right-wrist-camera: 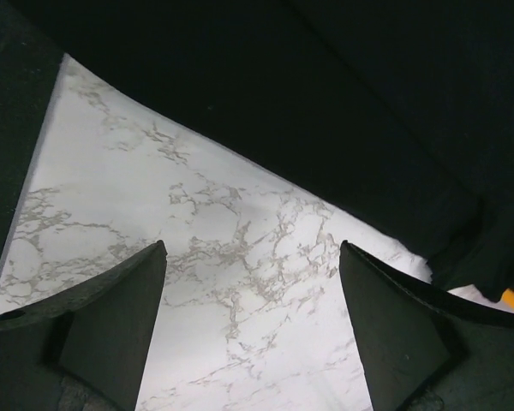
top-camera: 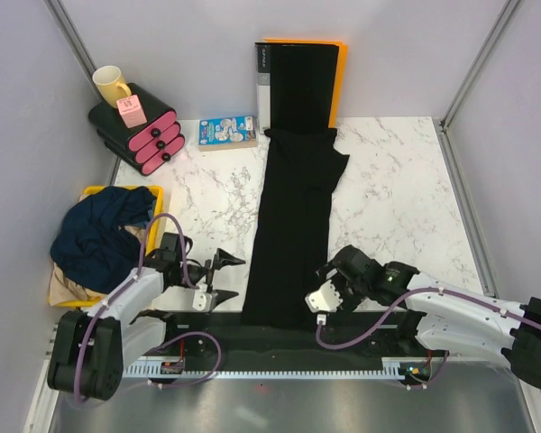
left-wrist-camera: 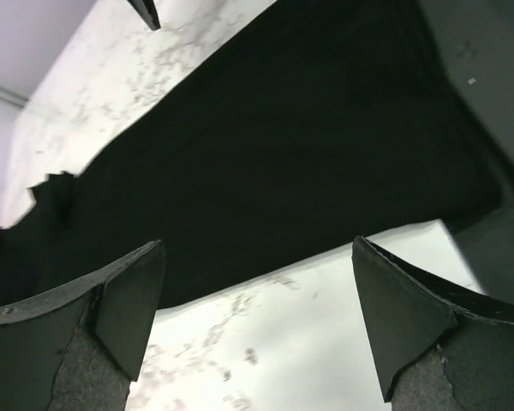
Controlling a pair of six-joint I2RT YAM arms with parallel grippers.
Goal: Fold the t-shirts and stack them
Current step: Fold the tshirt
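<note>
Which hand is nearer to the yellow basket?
Left. The left hand lies between the yellow basket and the black shirt; the right hand is on the shirt's other side.

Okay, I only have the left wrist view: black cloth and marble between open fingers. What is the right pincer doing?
Observer: The right pincer is open and empty, over the bare marble table beside the black t-shirt.
Operator: How does that shirt lie?
Observer: As a long narrow strip down the middle, its far end at the foot of the binder.
Operator: And the other shirts?
Observer: The navy t-shirt is heaped in the yellow bin on the left, with a tan one beneath it.
</note>
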